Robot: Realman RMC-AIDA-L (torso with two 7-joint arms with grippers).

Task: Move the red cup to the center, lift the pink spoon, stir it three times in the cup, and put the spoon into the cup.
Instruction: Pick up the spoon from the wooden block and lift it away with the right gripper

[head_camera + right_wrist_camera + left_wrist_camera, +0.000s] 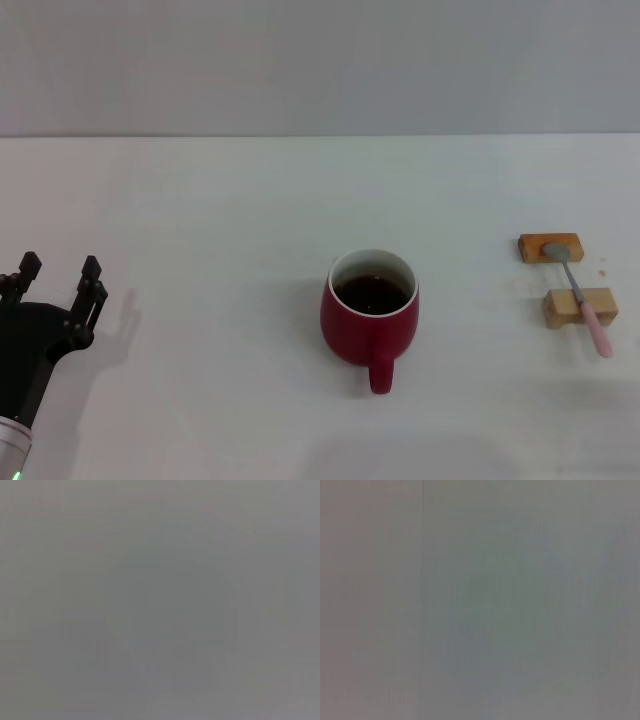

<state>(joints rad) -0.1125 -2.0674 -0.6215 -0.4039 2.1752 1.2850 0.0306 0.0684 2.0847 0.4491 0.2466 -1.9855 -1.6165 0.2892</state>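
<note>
The red cup [369,318] stands near the middle of the white table [220,220], handle toward me, with dark liquid inside. The pink spoon [580,298] lies at the right, resting across two small wooden blocks, its silver bowl on the far block [550,247] and its pink handle over the near block [580,307]. My left gripper [58,272] is at the table's left edge, open and empty, far from the cup. My right gripper is out of view. Both wrist views show only plain grey.
A grey wall runs behind the table's far edge. White tabletop stretches between the left gripper and the cup, and between the cup and the blocks.
</note>
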